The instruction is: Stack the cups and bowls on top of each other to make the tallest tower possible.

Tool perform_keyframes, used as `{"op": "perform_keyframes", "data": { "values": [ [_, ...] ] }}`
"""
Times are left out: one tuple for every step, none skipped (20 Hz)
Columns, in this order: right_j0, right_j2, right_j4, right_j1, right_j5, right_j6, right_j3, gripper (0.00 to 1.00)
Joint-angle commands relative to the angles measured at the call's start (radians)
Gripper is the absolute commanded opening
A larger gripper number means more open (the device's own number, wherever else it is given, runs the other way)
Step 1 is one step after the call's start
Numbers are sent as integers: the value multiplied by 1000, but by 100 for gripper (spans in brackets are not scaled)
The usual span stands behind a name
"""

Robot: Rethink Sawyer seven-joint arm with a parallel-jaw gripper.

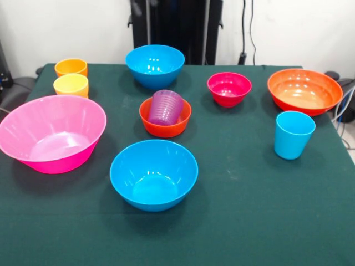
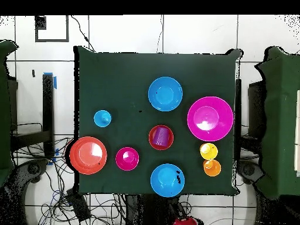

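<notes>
The gripper shows in the overhead view. The ribbed purple cup (image 1: 165,107) leans inside the small orange bowl (image 1: 166,131) at the table's middle; the cup (image 2: 161,136) and bowl (image 2: 161,147) also show in the overhead view. One blue bowl (image 1: 155,65) stands at the far side and another (image 1: 153,173) near the front. The big pink bowl (image 1: 52,133) is at the left. The orange cup (image 1: 71,67) and yellow cup (image 1: 71,85) stand one behind the other behind it. The magenta bowl (image 1: 229,88), wide orange bowl (image 1: 304,91) and light blue cup (image 1: 293,134) are at the right. Everything is upright and nothing else is stacked.
The robot's black pedestal (image 1: 177,22) stands behind the table's far edge. A red part of the robot (image 2: 183,221) shows below the table in the overhead view. Cables lie on the floor at the lower left (image 2: 53,176).
</notes>
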State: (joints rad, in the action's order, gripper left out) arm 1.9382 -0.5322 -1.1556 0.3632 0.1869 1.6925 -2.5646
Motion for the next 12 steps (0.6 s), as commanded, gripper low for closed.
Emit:
{"op": "perform_keyframes", "data": {
  "values": [
    [-42, 177, -221, -316, 52, 187, 140, 100],
    [-47, 203, -244, -347, 78, 182, 166, 100],
    [-50, 225, -259, -368, 98, 179, 183, 100],
    [-56, 248, -270, -383, 121, 175, 195, 100],
    [-60, 275, -288, -406, 148, 172, 215, 100],
    [-66, 298, -302, -425, 176, 175, 231, 100],
    [-75, 327, -319, -451, 214, 173, 256, 100],
    [-93, 346, -324, -461, 245, 176, 268, 100],
    [-113, 369, -331, -478, 282, 178, 286, 100],
    [-135, 390, -334, -490, 319, 180, 299, 100],
    [-159, 413, -336, -505, 358, 183, 314, 100],
    [-183, 434, -337, -517, 400, 189, 327, 100]
  ]
}}
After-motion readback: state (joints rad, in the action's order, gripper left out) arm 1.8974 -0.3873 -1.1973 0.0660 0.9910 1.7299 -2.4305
